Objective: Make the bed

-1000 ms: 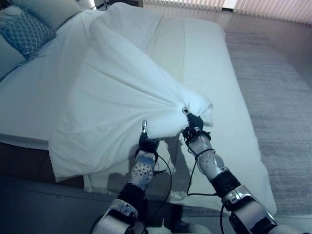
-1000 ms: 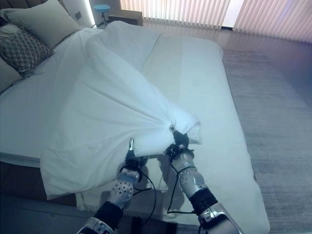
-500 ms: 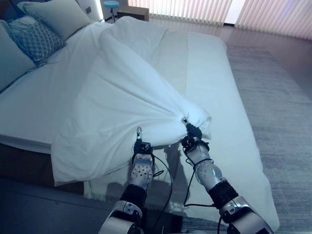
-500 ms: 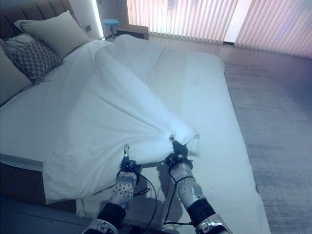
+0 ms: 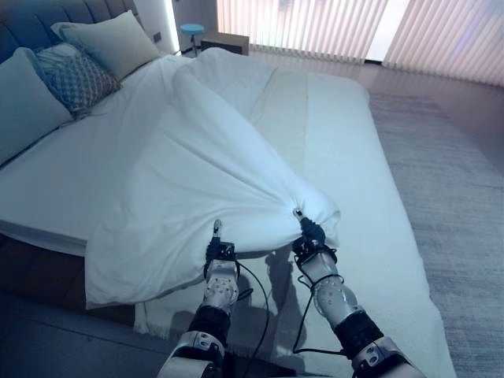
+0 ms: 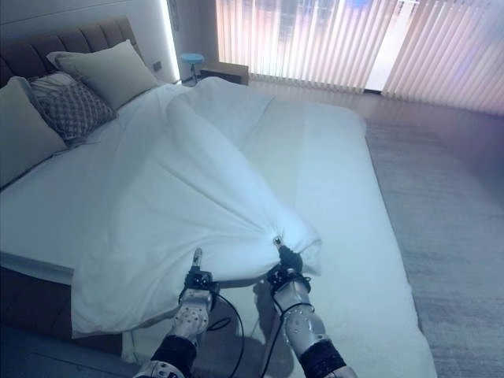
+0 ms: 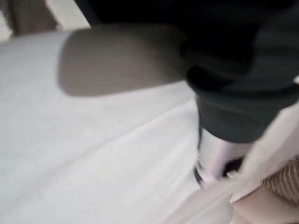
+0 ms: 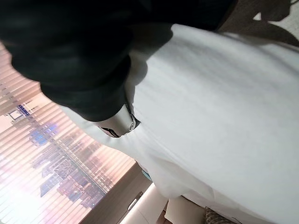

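Presently, the right hand (image 5: 309, 233) is closed on a gathered bunch of the white duvet (image 5: 205, 173), the fabric puckering into tight radial folds just beyond its knuckles. The left hand (image 5: 218, 248) sits close beside it, at the duvet's lower hem; whether its fingers grip the cloth cannot be told. One raised silver finger (image 5: 216, 226) shows against the fabric.

The duvet fans out ahead of both hands as a broad triangular sheet, draped diagonally across the bed (image 5: 370, 197). Its free edge hangs over the mattress side to the left of the left hand. To the right of the right hand a pale bedcover lies flat over the mattress.

Far beyond the hands, at the headboard, stand a patterned cushion (image 5: 75, 77) and plain pillows (image 5: 110, 41). A small round stool (image 6: 190, 57) and vertical blinds (image 6: 346, 39) stand past the bed's far end.

No legible writing, label or brand marking is visible on any item.
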